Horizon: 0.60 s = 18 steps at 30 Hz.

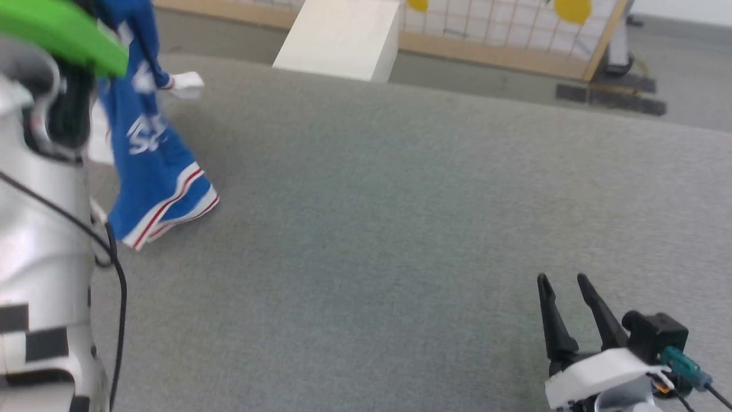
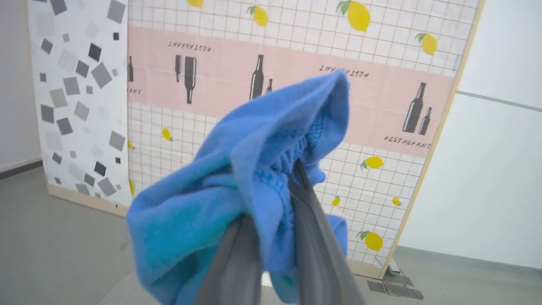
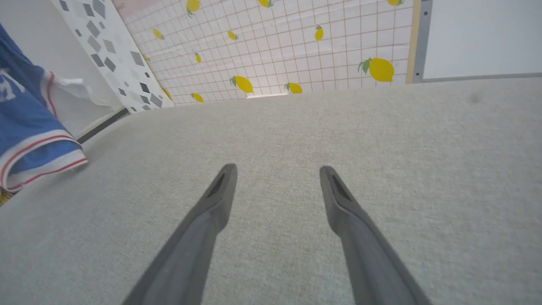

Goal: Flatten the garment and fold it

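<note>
Left wrist view has the left hand (image 2: 277, 186) clamped on a bunched fold of the garment (image 2: 254, 140), with blue cloth wrapped over both fingers so their tips are hidden. Judged from that, the step in hand is lifting the garment clear so it can be spread. Doing it well calls for a firm pinch and cloth that hangs free of twists. The right hand (image 1: 563, 280) should then take a matching edge so the two can draw it taut and lower it flat. That right hand has its fingers apart, holding nothing, low over the near right of the tabletop (image 1: 366, 229). The garment hangs below the left hand over the tabletop's far left. Its red-and-white striped edge is at or just above the tabletop, well apart from the right hand.
</note>
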Available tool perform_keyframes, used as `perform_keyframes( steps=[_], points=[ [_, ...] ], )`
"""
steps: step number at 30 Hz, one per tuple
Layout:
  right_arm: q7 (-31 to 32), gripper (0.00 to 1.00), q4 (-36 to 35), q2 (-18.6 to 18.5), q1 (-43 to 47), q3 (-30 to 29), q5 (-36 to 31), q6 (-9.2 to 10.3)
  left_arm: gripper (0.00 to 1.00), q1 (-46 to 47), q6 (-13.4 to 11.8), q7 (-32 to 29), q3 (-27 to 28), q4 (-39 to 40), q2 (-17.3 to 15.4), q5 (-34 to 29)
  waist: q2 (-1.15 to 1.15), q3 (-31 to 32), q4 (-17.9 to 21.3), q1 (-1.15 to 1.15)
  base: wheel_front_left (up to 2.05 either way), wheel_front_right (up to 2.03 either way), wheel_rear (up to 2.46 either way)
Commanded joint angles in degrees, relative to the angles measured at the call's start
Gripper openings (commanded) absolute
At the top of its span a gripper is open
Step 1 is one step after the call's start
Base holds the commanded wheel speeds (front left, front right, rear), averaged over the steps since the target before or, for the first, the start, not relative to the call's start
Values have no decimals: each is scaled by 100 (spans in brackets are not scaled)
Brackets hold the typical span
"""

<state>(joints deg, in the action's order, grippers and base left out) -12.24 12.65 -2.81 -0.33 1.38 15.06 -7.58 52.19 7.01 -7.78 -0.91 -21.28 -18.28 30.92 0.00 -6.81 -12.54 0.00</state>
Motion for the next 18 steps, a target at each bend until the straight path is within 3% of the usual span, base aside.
perform_keyframes(
  steps=[1, 6, 10, 18],
  points=[
    [-69, 100, 72, -7, 87, -11, 67, 9, 0, 280, 28, -93, -121, 187, 5, 66, 0, 373, 380, 0, 0, 0, 0],
    [-157, 100, 230, -7, 130, 12, 117, 9, 0, 920, 39, -411, -544, 574, 120, 177, 0, 487, 740, 0, 0, 0, 0],
    [-192, 100, 298, -7, 163, -58, 107, 9, 0, 1126, 42, -551, -793, 606, 401, 368, 0, 501, 981, 0, 0, 0, 0],
    [-229, 100, 330, -7, 164, -102, 97, 9, 0, 309, 46, -812, -1804, 349, 602, 548, 0, 444, 1270, 0, 0, 0, 0]
  ],
)
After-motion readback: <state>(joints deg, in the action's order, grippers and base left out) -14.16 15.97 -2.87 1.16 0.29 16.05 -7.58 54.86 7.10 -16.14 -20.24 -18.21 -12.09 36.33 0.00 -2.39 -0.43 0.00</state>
